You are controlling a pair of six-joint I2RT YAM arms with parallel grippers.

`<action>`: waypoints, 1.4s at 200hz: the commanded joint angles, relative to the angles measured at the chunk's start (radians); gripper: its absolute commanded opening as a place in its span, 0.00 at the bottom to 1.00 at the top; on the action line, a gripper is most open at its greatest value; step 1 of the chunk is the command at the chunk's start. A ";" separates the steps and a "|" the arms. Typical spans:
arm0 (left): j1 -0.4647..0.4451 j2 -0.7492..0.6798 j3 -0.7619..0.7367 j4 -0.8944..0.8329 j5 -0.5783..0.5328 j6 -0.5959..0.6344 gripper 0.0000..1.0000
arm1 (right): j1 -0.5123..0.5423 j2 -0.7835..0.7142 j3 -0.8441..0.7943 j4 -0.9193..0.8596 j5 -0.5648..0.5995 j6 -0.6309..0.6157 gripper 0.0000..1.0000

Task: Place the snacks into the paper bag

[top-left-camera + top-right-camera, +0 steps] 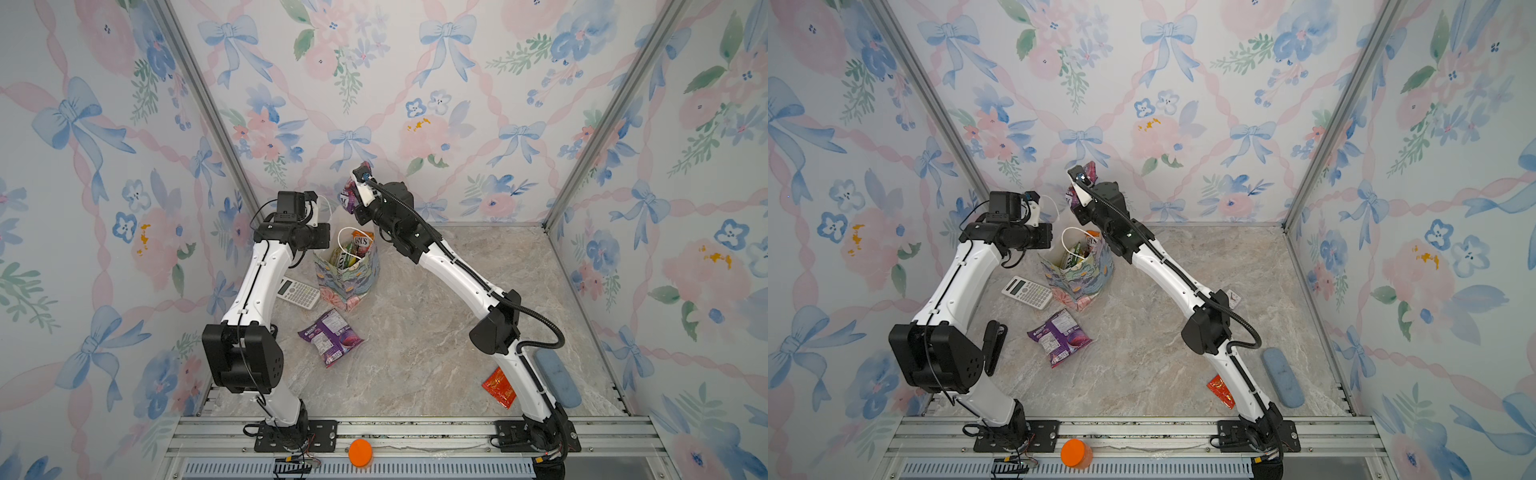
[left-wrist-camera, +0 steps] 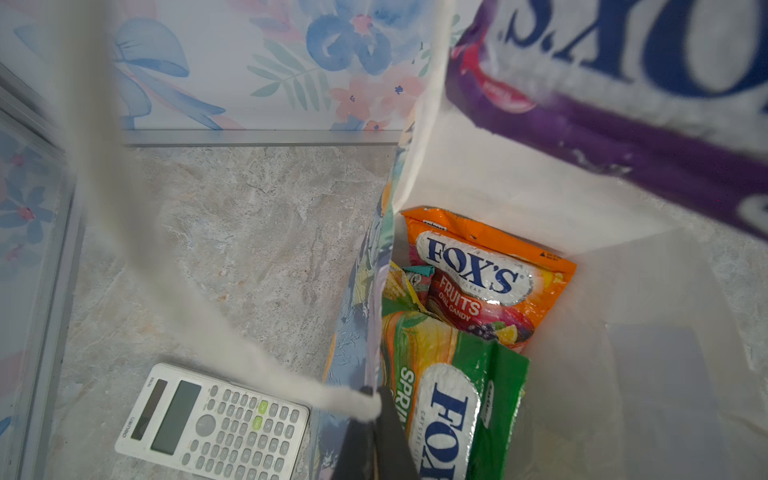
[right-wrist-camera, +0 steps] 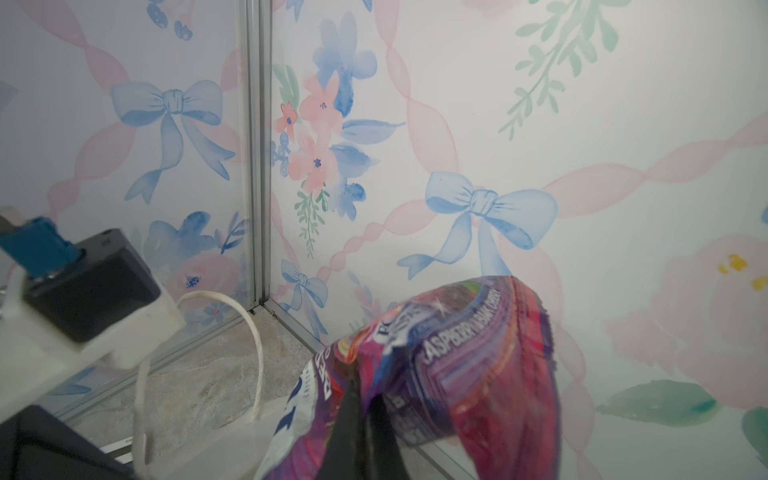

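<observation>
Nearly done — my right claw [image 3: 365, 415] holds a purple packet [image 3: 457, 365] above the paper bag [image 1: 349, 286], left claw [image 2: 374, 419] its handle [image 2: 137, 249]; mid-frame packet [image 1: 331, 337], lower-right sachet [image 1: 498, 387] remain.

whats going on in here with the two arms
The left gripper is shut on the handle of the paper bag. The right gripper holds a purple packet above the bag. An orange packet and a green packet are already inside; a second purple packet and a red sachet lie on the table.
</observation>
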 commanded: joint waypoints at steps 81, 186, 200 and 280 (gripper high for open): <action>0.005 0.019 -0.018 -0.019 0.007 -0.004 0.00 | 0.015 -0.233 -0.357 0.153 -0.064 0.051 0.00; 0.004 0.020 -0.018 -0.020 0.007 -0.004 0.00 | 0.050 -0.419 -0.633 0.227 -0.151 0.123 0.00; 0.005 0.018 -0.018 -0.020 0.007 -0.005 0.00 | 0.056 -0.431 -0.654 0.229 -0.165 0.142 0.00; 0.004 0.015 -0.017 -0.020 0.010 -0.003 0.00 | 0.071 -0.438 -0.707 0.246 -0.214 0.255 0.00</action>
